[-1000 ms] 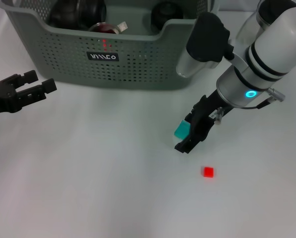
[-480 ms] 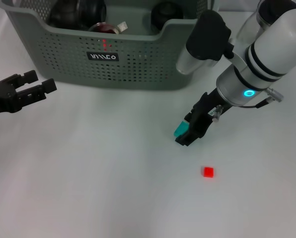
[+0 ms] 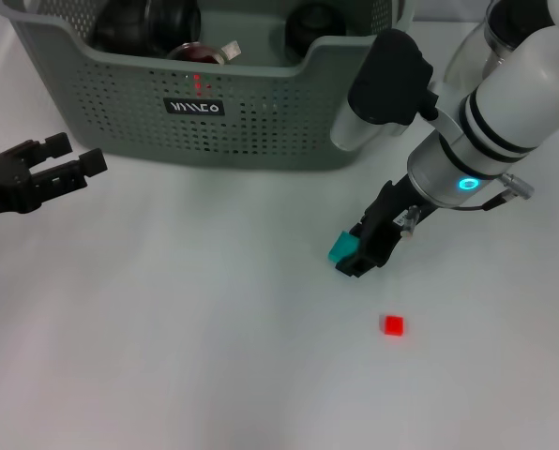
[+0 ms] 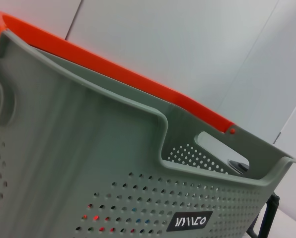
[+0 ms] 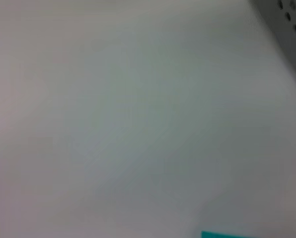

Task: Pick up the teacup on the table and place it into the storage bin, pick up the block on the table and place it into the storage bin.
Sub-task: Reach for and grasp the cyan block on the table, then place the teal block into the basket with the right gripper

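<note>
Label on bin: the storage bin (image 3: pixel 261 112) carries a small black label (image 3: pixel 193 107) with white lettering on its front wall; in the left wrist view it reads something like "VINCO", but I cannot read it with certainty.
Storage bin: a large grey-green basket with perforated walls and a dipped rim, standing at the far side of the white table (image 3: pixel 167 328). In the left wrist view an orange edge (image 4: pixel 113 69) runs behind its far rim.
Contents of bin: several dark rounded objects (image 3: pixel 148 21) lie inside, and another dark one (image 3: pixel 312 21) is near the dip of the rim; which of them is the teacup I cannot tell. A small piece with red and white (image 3: pixel 204 52) is between them.
Teal block: the teal block (image 3: pixel 343 247) is on the table in front of the bin, near its right corner, well apart from the bin wall.
Right gripper: the right gripper (image 3: pixel 359 255) is lowered at the teal block, its black fingers (image 3: pixel 378 234) closing around the block at table level.
Red block: a small red block (image 3: pixel 393 325) lies alone on the table, nearer to the robot than the teal one, not touched.
Left gripper: the left gripper (image 3: pixel 73 161) hovers at the left side of the table, near the bin's left corner, its fingers parted and holding nothing.
</note>
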